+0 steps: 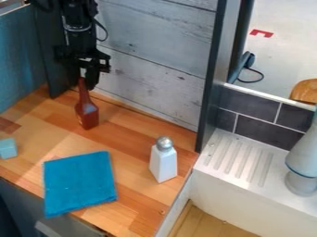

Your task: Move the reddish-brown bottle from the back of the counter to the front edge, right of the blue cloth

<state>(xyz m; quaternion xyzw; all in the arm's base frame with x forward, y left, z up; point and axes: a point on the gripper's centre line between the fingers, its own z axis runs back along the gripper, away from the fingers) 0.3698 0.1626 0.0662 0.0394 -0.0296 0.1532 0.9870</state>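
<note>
The black gripper (pixel 90 77) hangs at the upper left, in front of the grey plank wall. Right at its lower end is the narrow neck of a brown bottle (pixel 87 115), which has a small pale label and leans slightly. Whether the neck is held cannot be made out. A blue cloth (pixel 79 183) lies flat on the wooden counter (pixel 137 124), nearer the front. To the cloth's right stands a white shaker (pixel 163 163) with a silver top. A light blue block (pixel 7 148) sits by the left edge.
A dark upright post (pixel 217 76) rises behind the counter's right end. Beyond it are a white ribbed sink ledge (pixel 238 157), dark tiles (pixel 263 129) and a pale grey object (pixel 303 159). A brown rounded item (pixel 304 90) shows behind the ledge above the tiles.
</note>
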